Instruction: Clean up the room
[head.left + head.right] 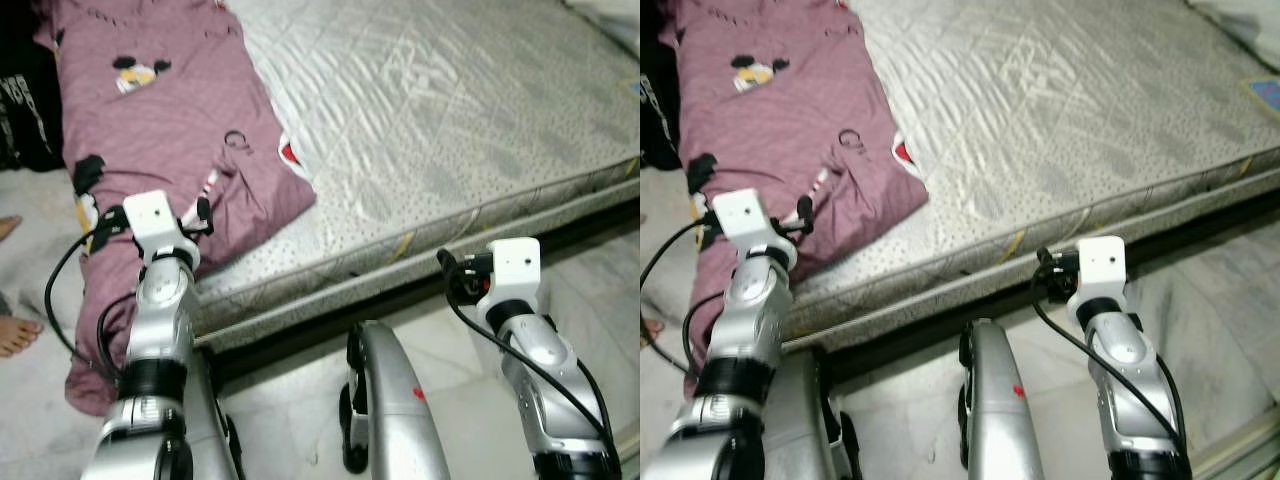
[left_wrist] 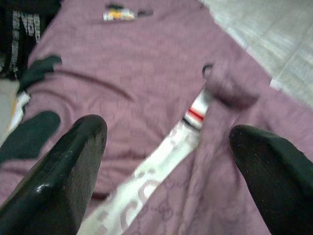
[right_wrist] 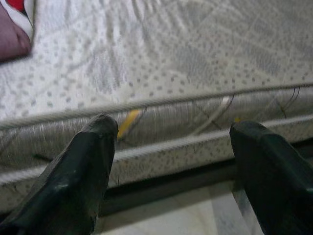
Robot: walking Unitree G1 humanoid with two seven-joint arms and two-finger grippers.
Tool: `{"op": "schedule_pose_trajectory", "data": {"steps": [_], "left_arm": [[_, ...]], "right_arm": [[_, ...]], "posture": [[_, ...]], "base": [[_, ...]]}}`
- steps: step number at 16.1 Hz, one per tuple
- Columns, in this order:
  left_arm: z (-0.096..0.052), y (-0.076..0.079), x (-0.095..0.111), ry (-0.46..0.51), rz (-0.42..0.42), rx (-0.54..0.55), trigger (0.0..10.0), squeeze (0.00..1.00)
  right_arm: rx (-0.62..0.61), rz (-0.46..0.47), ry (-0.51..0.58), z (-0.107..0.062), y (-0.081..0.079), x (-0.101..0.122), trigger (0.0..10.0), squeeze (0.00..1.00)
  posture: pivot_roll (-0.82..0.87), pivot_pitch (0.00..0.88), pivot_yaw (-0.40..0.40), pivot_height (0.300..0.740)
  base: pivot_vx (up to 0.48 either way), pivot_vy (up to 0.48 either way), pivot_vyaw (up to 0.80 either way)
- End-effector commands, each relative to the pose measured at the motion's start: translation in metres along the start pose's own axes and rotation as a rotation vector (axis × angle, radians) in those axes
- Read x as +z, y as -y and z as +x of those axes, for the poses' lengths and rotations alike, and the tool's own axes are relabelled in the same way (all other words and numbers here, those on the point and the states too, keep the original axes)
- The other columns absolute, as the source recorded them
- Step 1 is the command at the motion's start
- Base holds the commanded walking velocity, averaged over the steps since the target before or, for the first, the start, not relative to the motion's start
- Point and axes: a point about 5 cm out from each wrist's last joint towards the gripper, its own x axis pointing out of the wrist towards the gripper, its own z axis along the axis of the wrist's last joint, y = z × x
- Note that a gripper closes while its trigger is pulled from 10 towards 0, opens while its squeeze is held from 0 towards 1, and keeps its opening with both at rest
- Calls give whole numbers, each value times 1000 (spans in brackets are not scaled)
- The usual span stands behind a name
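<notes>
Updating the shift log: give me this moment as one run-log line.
left gripper: open, over purple blanket at mattress corner | right gripper: open, facing mattress edge | blanket: part hanging to floor | grasp: none

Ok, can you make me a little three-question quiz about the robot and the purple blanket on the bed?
1. True or false: the mauve cartoon-print blanket covers the whole grey quilted mattress.
2. Which pincer points at the blanket: A) left pincer, B) right pincer?
3. Fill in: both pincers have their black fingers ____.

Key:
1. False. It lies along the mattress's left side and hangs over the edge toward the pale floor.
2. A. The right one faces the mattress's side edge.
3. Open, holding nothing.
</notes>
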Motion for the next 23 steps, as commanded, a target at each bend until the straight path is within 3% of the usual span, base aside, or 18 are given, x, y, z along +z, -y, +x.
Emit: {"op": "schedule_pose_trajectory", "data": {"steps": [1,3,5,8,10,11,13,14,15,18,20,21,23], "left_arm": [[0,-3,-15,-86,30,15,10000,0],[4,-2,-33,-213,57,27,10000,0],[3,6,-41,-268,65,-11,10000,0],[1,28,-52,-333,115,-137,10000,0],[-4,50,-58,-338,218,-280,10000,0],[-12,70,-62,-315,316,-421,10000,0],[-29,98,-69,-290,380,-616,10000,0],[-44,117,-73,-238,449,-781,10000,0],[-56,129,-75,-199,457,-893,10000,0],[-82,143,-89,-127,637,-1129,10000,0],[-82,146,-83,-58,684,-1146,10000,0],[-70,148,-61,78,691,-1087,10000,0],[-55,150,-30,224,643,-982,10000,0]], "right_arm": [[-9,-4,-20,-3,6,-2,10000,0],[-3,-2,-25,2,6,-2,10000,0],[-3,5,-23,5,7,-2,10000,0],[-1,10,-16,10,7,-2,10000,0],[8,16,-4,14,2,-1,10000,0],[14,20,8,16,-1,1,10000,0],[17,27,19,20,-3,2,10000,0],[17,31,24,22,-4,2,10000,0],[19,34,31,23,-6,3,10000,0],[22,40,48,27,-11,7,10000,0],[23,43,64,28,-15,11,10000,0],[19,46,75,28,-17,14,10000,0],[12,47,86,28,-17,16,10000,0]], "posture": [[-273,235,-37,508],[-276,225,-36,508],[-278,212,-33,508],[-275,185,-29,508],[-270,168,-27,508],[-265,158,-24,508],[-259,144,-22,508],[-255,134,-21,508],[-254,128,-20,508],[-250,112,-14,508],[-249,108,-10,508],[-248,103,-5,508],[-246,100,-3,508]], "base": [[0,0,0],[0,0,0],[0,0,0],[0,0,0],[0,0,0],[0,0,0],[0,0,0],[0,0,0],[0,0,0],[0,0,0],[0,0,0],[0,0,0],[0,0,0]]}}
